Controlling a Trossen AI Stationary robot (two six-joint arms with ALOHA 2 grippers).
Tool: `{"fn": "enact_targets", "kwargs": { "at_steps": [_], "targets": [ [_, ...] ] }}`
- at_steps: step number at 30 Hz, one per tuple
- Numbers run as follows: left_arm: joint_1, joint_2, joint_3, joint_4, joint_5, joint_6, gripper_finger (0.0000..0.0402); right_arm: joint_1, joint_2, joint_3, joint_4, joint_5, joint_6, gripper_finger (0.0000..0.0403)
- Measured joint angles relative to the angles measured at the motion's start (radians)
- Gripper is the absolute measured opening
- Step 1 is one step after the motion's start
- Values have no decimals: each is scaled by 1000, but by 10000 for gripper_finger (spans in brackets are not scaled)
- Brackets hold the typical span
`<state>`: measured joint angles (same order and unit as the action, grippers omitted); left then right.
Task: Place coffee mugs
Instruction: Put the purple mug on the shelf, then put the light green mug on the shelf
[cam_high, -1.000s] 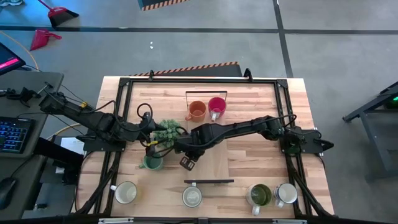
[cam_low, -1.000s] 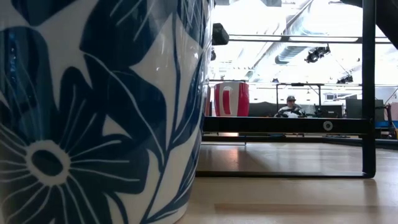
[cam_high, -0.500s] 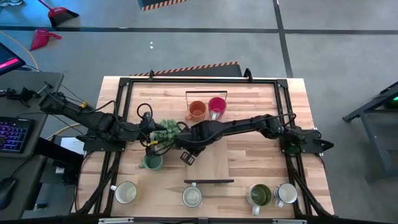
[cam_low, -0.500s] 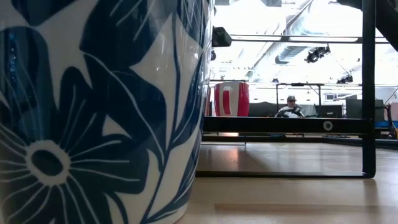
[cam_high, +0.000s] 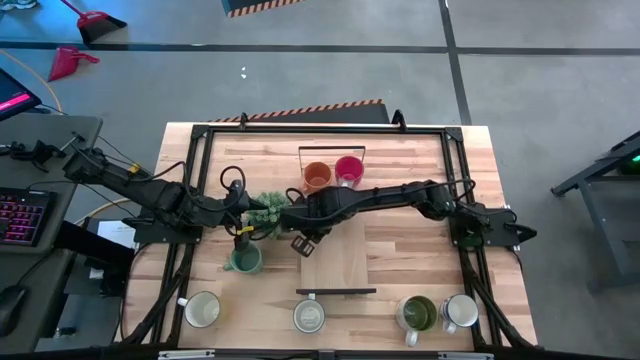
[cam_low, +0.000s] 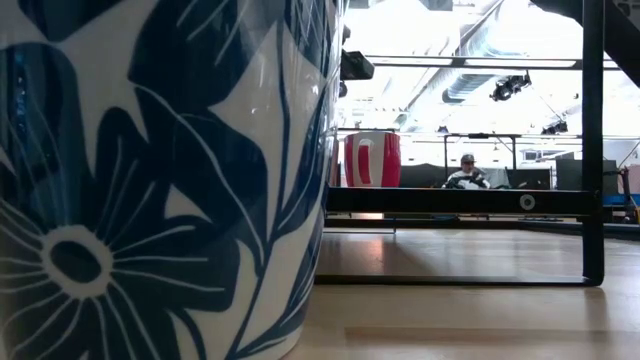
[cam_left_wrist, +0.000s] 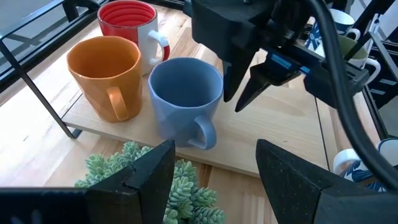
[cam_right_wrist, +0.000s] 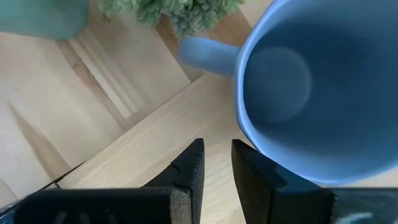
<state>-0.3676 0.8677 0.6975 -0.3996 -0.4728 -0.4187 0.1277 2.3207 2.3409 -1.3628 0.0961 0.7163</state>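
A lavender-blue mug (cam_left_wrist: 185, 99) stands upright on a pale wooden board (cam_left_wrist: 273, 143), beside an orange mug (cam_left_wrist: 104, 74) and a pink-red mug (cam_left_wrist: 129, 20). In the high view my right arm covers the blue one. My right gripper (cam_left_wrist: 245, 93) hangs fingers-down just beside that mug's rim (cam_right_wrist: 249, 134), on the side near the handle, narrowly open with nothing between the fingers. My left gripper (cam_left_wrist: 214, 180) waits half open over the spiky plant (cam_high: 268, 212). A teal-green mug (cam_high: 245, 260) sits near the plant.
Two white mugs (cam_high: 203, 309) (cam_high: 309, 316), an olive-green one (cam_high: 418, 313) and another white one (cam_high: 460, 311) line the near edge. A blue-flowered mug (cam_low: 150, 180) fills the low view. Black rails (cam_high: 337, 292) frame the board. A person (cam_low: 467, 175) sits far behind.
My right gripper has moved steadily toward the table's far edge, over the board toward the mugs, staying above the board. Its finger gap looks unchanged. The mugs have stayed put.
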Motion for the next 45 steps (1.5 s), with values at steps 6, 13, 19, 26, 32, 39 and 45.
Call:
{"fn": "enact_targets", "kwargs": {
  "at_steps": [6, 13, 19, 26, 32, 39, 45],
  "targets": [
    [0, 0, 0, 0, 0, 0, 213, -11, 0, 0, -2, 4, -1, 71],
    [0, 0, 0, 0, 0, 0, 213, -13, 0, 0, 0, 4, -1, 71],
    [0, 0, 0, 0, 0, 0, 213, -12, 0, 0, 0, -1, 4, 71],
    [0, 0, 0, 0, 73, -17, 213, 11, 0, 0, -122, -104, -34, 71],
    [0, 0, 0, 0, 77, -24, 213, 68, -56, 0, -201, -97, -79, 71],
    [0, -1, 0, -5, 78, -25, 213, 153, -250, -6, -208, 146, -118, 71],
    [0, -3, 0, 1, 78, -30, 213, 184, -454, -118, -205, 388, -84, 71]
  ]
}}
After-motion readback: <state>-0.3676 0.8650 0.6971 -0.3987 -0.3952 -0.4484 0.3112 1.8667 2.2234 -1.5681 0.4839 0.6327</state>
